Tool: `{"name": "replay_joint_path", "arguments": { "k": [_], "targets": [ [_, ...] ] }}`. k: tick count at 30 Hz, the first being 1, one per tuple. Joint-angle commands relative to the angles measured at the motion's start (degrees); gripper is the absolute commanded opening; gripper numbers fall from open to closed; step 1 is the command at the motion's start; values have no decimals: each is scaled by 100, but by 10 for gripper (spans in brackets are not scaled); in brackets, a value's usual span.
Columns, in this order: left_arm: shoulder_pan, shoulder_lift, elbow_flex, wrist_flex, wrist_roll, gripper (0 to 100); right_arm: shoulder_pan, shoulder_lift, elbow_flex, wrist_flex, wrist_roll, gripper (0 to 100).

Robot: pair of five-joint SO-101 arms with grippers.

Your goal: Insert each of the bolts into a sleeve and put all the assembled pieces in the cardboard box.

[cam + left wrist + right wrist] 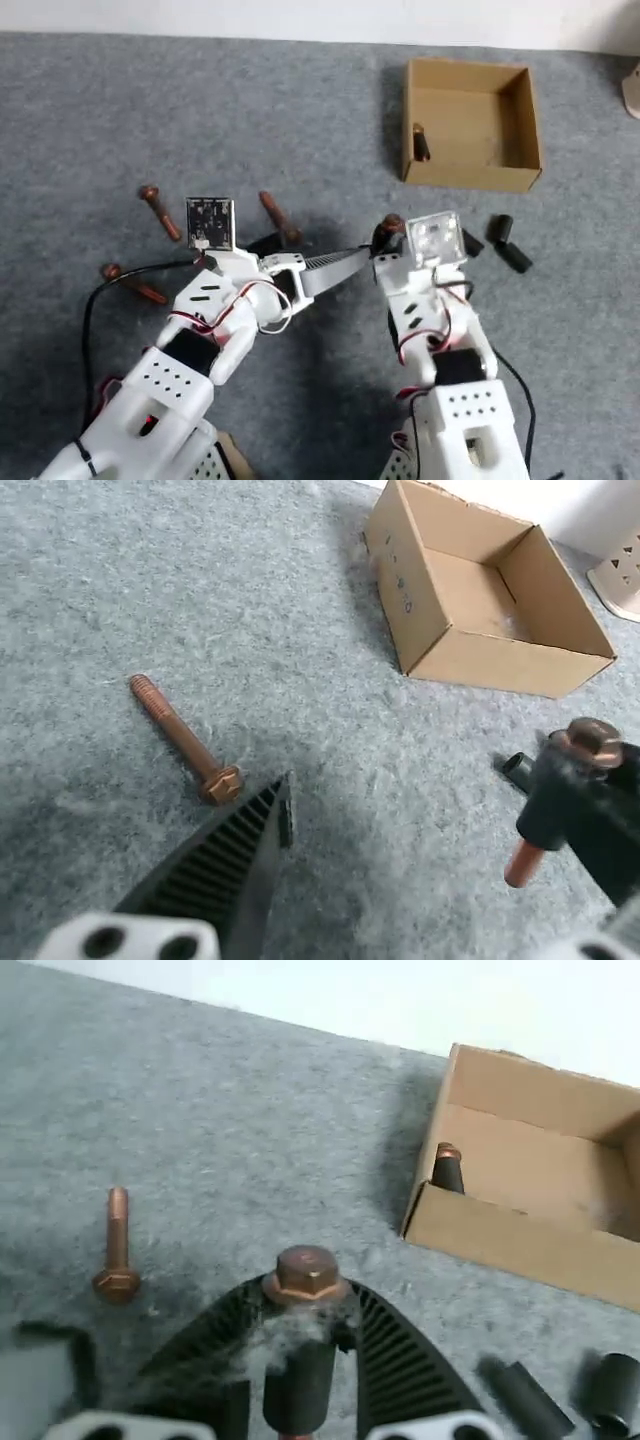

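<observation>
My right gripper [385, 238] is shut on a black sleeve [298, 1385] with a copper bolt [305, 1272] standing in it, head up, above the carpet a little in front of the cardboard box [470, 178]. An assembled piece [420, 143] leans in the box's left corner [447, 1167]. My left gripper [322, 258] is open and holds nothing, its tip close beside the right gripper; one of its fingers [235, 850] shows in the left wrist view. Three loose bolts lie on the carpet [160, 212] [278, 217] [132, 284]. The rightmost one [185, 742] lies just beyond the left finger.
Loose black sleeves lie right of the right gripper [500, 228] [515, 257] [520, 1395]. The grey carpet between the grippers and the box [480, 600] is bare. A pale object [632, 90] sits at the far right edge.
</observation>
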Motion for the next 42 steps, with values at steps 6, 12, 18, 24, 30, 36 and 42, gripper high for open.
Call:
{"name": "replay_joint_path", "arguments": {
  "k": [6,12,18,24,30,36,42],
  "targets": [
    [-57,-57,-189,18,44,503,840,2492,-2343,22,123,5],
    [-57,-57,-180,18,44,503,1244,4277,-4057,22,290,5],
    [-48,-57,-48,-18,35,503,1385,5701,-5534,31,782,5],
    [-48,-48,-40,-18,35,503,1481,6949,-6976,48,1002,5],
    [-48,-48,-40,-18,26,503,1481,8242,-8989,1174,958,5],
    [-48,-48,-31,-18,26,503,1464,9710,-11196,2141,949,5],
    [-48,-48,-31,-18,26,503,1393,11187,-13429,3125,677,5]
  ]
}}
